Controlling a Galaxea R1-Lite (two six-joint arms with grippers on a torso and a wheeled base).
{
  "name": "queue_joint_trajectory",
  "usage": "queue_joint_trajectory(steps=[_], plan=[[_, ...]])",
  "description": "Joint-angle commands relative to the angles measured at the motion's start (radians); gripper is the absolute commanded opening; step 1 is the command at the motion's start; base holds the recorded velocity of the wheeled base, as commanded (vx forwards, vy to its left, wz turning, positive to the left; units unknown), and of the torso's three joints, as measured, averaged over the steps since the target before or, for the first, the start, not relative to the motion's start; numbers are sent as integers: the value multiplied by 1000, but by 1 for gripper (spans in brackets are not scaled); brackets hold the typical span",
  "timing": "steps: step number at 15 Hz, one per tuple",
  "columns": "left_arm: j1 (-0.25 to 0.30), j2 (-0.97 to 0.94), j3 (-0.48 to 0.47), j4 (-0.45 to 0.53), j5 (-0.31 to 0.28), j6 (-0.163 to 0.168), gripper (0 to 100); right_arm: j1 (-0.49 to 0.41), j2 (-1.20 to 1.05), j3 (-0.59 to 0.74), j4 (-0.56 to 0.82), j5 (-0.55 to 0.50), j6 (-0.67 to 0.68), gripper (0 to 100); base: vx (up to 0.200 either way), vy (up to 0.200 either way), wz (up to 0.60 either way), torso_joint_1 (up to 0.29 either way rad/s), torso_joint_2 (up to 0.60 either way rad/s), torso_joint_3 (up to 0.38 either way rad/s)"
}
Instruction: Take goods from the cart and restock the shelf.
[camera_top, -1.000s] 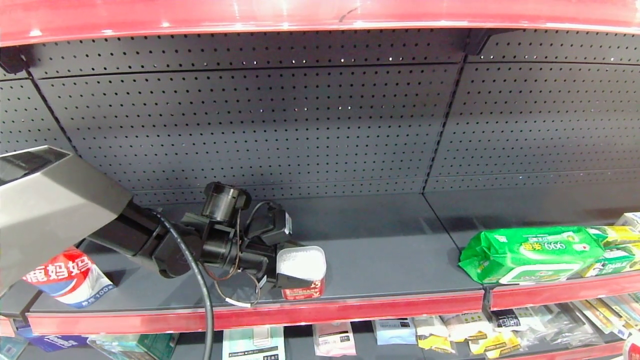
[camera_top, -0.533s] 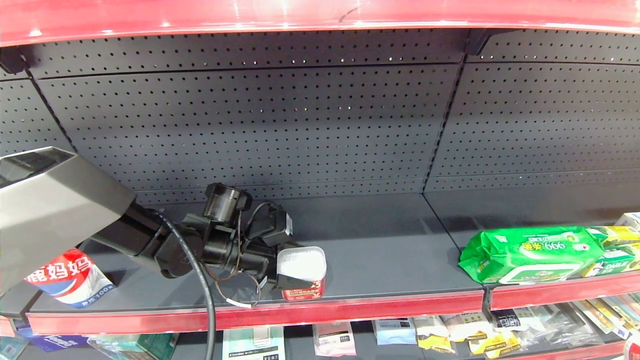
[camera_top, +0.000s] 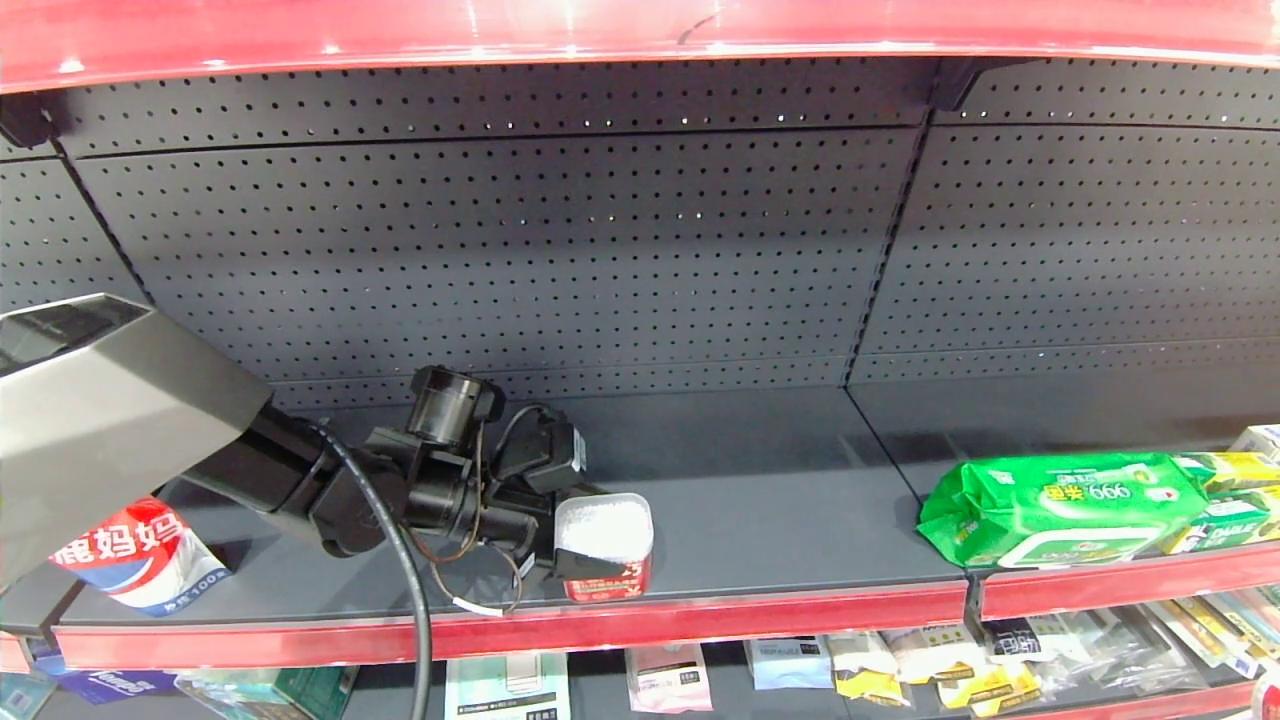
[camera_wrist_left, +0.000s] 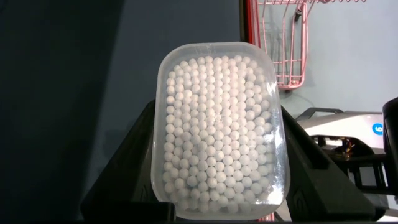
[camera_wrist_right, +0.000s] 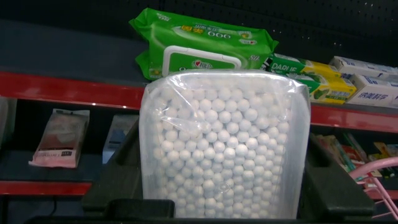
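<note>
- My left pincer (camera_top: 572, 530) is more than half open around a tub (camera_top: 605, 540), with a black finger (camera_wrist_left: 127, 168) pressed flat against each long side.
- The tub is clear, hard plastic with rounded corners. It is packed with small white beads and has a red label low on its wall.
- It stands on the dark grey metal shelf (camera_top: 780, 500), level with the green wipes pack (camera_top: 1060, 505) and well off to that pack's left, near the glossy red front strip (camera_top: 700, 610).
- The wipes pack is soft, crinkled film with a white flap.
- My right pincer (camera_wrist_right: 224, 186) clamps a bead pack (camera_wrist_right: 224, 143), white beads under wrinkled clear film, nearer to me than the wipes pack.
</note>
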Motion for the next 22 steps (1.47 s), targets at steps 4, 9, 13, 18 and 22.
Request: queue_joint_trajectory(steps=[4, 9, 13, 18, 22], plan=[[0, -3, 1, 0, 7, 1, 0, 1, 0, 0, -1, 0, -2, 0, 0, 0, 0, 0, 0, 0], [-1, -3, 1, -5, 59, 3, 100, -1, 5, 0, -1, 0, -2, 0, 0, 0, 0, 0, 0, 0], [-3, -14, 2, 1, 43, -20, 100, -6, 7, 0, -1, 0, 0, 0, 0, 0, 0, 0, 0, 0], [2, -15, 4, 3, -54, -22, 100, -7, 13, 0, -1, 0, 0, 0, 0, 0, 0, 0, 0, 0], [2, -14, 11, 3, -60, -43, 100, -7, 14, 0, -1, 0, -2, 0, 0, 0, 0, 0, 0, 0]])
